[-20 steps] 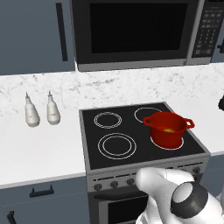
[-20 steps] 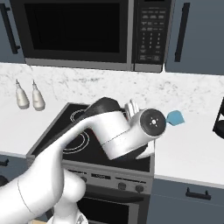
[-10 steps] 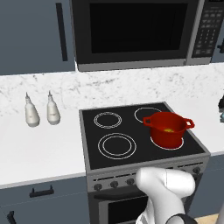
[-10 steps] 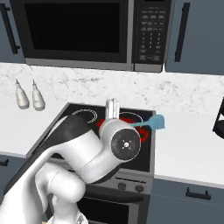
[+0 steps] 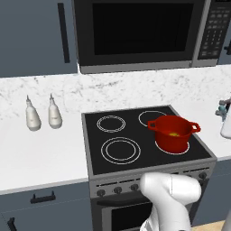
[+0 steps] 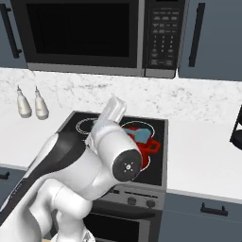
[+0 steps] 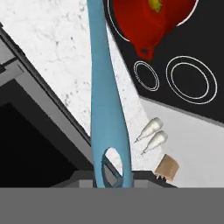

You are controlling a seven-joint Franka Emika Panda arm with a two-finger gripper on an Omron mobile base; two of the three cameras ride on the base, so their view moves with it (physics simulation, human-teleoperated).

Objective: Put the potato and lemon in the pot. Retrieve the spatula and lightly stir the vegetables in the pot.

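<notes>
Swung left across the stove since 1 s ago, elbow now blocking the cooktop in right base view, blue blade moved left but still off to the side of the pot (image 6: 142, 142). Pincer (image 7: 113, 175) closed tight on the spatula (image 7: 105, 87), gripped at the looped handle end; blade runs straight ahead of the fingertips. Pot ahead and slightly off to one side of the blade, on a front burner, w/ the lemon (image 7: 154, 4) inside; potato not made out. Next, probably: tilt blade down inside rim, stir in small slow circles, avoid knocking wall or handles. Black cooktop (image 5: 135, 149), marble counter (image 5: 40, 149), two bottles (image 5: 43, 118) well off, microwave (image 5: 140, 31) above.
</notes>
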